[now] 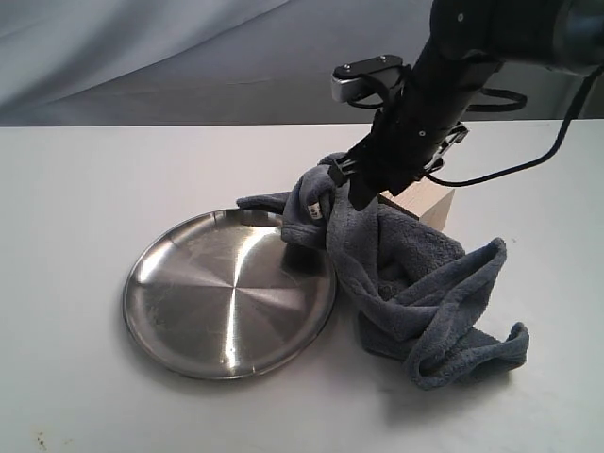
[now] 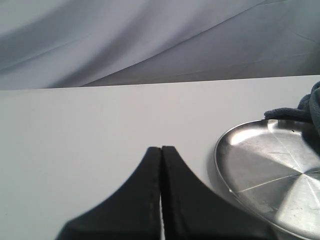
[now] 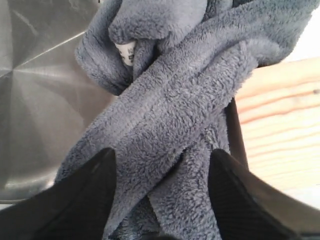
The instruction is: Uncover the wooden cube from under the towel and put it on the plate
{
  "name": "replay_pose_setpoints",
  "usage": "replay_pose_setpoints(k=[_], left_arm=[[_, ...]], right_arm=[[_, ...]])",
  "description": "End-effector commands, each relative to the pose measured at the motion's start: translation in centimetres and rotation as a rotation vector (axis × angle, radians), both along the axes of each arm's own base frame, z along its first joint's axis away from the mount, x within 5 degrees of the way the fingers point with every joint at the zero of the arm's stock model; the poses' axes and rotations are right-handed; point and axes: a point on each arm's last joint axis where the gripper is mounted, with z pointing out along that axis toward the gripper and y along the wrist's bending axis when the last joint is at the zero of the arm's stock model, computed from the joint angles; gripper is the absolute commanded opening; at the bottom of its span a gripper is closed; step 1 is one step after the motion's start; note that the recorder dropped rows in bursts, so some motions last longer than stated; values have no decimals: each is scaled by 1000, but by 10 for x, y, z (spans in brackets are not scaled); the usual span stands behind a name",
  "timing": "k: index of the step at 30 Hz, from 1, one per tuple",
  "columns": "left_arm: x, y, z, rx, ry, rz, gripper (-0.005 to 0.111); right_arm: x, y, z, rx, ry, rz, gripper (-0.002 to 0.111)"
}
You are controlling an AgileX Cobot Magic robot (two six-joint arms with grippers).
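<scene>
the left gripper (image 2: 161,190) is out of the exterior view. only its own wrist view shows it, jaws pressed together on nothing, above the table (image 1: 75,208). that same view cuts the plate (image 1: 229,302) off at its edge.

the cube (image 1: 427,206) is mostly hidden. just a pale corner shows behind the towel (image 1: 415,283), right of the plate and off it, under the right arm. the right gripper (image 1: 345,193) is just over the fleece, its fingers (image 3: 90,200) half open above the towel. one towel edge lies over the plate's far rim.

the table is plain white and matte, with a draped grey-blue cloth (image 1: 142,57) behind it.

the right wrist view alone shows the cube's grain lines. it also shows the white tag (image 3: 127,52) up close, its print unreadable.
</scene>
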Motion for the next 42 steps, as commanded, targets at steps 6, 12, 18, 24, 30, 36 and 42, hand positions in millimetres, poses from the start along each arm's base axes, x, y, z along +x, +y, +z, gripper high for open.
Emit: replay_pose_setpoints(k=[6, 12, 18, 24, 30, 36, 42], left_arm=[[0, 0, 0, -4, -11, -2, 0], [0, 0, 0, -4, -11, -2, 0], [0, 0, 0, -4, -11, -2, 0], [0, 0, 0, -4, -11, -2, 0], [0, 0, 0, -4, -11, -2, 0], [0, 0, 0, -4, -11, -2, 0], [0, 0, 0, -4, -11, -2, 0]], right_arm=[[6, -1, -55, -119, 146, 28, 55], [5, -1, -76, -151, 213, 33, 57], [-3, -6, -106, -226, 378, 43, 40], [-6, -7, -120, -252, 438, 41, 11], [-5, -6, -116, -240, 420, 38, 0], [-3, 2, -81, -125, 317, 63, 0], [-7, 14, -47, 55, 245, 139, 0]])
